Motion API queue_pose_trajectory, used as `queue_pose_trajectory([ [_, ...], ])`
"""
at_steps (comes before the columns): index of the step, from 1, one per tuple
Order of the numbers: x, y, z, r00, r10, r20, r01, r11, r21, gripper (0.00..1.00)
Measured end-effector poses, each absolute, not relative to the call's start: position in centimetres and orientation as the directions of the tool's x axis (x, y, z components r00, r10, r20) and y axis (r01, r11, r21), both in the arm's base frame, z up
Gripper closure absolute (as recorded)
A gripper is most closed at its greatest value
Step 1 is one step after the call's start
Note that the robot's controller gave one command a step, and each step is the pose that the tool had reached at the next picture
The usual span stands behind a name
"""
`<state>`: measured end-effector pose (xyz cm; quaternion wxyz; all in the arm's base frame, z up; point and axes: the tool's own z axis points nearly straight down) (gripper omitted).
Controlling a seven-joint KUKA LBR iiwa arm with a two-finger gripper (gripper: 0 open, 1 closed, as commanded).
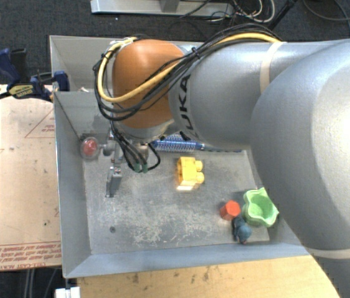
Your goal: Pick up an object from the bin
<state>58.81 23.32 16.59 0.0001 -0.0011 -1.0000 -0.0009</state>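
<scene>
Block (189, 171) ctr — cup (260, 207) front-right, ball (89, 146) far left.

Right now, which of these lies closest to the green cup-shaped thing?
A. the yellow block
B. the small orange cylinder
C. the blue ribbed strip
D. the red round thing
B: the small orange cylinder sits just left of the green cup-shaped thing, while the others lie much farther away.

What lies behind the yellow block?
A blue ridged rod lies just behind the yellow block. Its right end runs under the arm, which covers the bin floor farther back.
</scene>
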Motion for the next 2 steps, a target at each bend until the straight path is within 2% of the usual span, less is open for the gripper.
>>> queue_pose_trajectory([
  [1,51.4,23.4,24.4,-1.0,0.012,-0.004,0.012,1.0,0.004,0.0],
  [2,48.2,16.1,10.7,-1.0,0.021,0.01,0.021,1.0,-0.005,0.0],
])
